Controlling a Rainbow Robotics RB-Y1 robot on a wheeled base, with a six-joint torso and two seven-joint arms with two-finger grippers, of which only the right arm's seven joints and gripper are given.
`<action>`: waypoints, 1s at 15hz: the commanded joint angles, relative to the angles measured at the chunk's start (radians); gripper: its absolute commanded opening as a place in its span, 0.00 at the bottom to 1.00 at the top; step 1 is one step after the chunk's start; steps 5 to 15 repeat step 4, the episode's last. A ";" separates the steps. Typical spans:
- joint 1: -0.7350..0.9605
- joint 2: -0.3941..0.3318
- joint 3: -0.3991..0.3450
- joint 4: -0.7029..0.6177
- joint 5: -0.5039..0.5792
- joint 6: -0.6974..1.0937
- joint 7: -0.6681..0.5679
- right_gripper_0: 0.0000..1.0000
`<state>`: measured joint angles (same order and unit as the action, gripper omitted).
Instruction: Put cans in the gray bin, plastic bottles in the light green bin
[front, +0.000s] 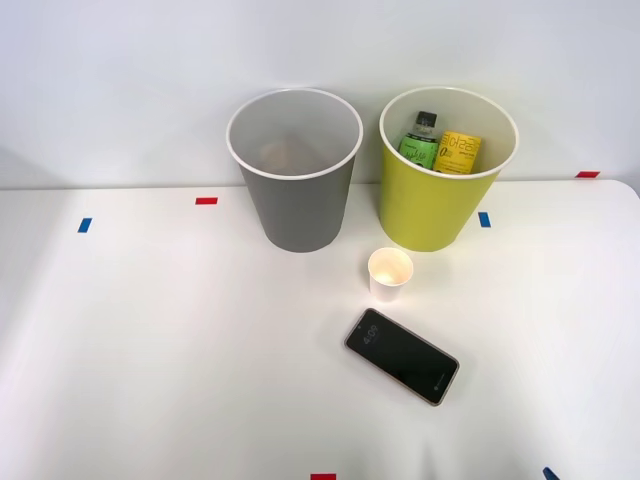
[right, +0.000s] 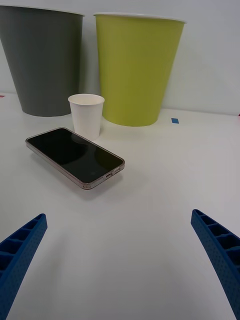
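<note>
plastic bottle (front: 420, 140): green label, black cap, upright inside light green bin (front: 425, 215) beside a yellow can (front: 459, 153) | gray bin (front: 297, 205): just left of it, white rim | paper cup (front: 389, 274) and smartphone (front: 402, 356) in front on white table (front: 150, 350), open surface left | right gripper (right: 120, 260): fingers spread wide, empty
</note>
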<state>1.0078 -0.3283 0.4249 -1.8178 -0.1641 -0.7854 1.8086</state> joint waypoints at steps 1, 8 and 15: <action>0.000 0.000 0.000 0.000 0.000 0.000 0.000 1.00; 0.000 0.000 0.000 0.000 0.000 0.000 0.000 1.00; 0.000 0.000 0.000 0.000 0.000 0.000 0.000 1.00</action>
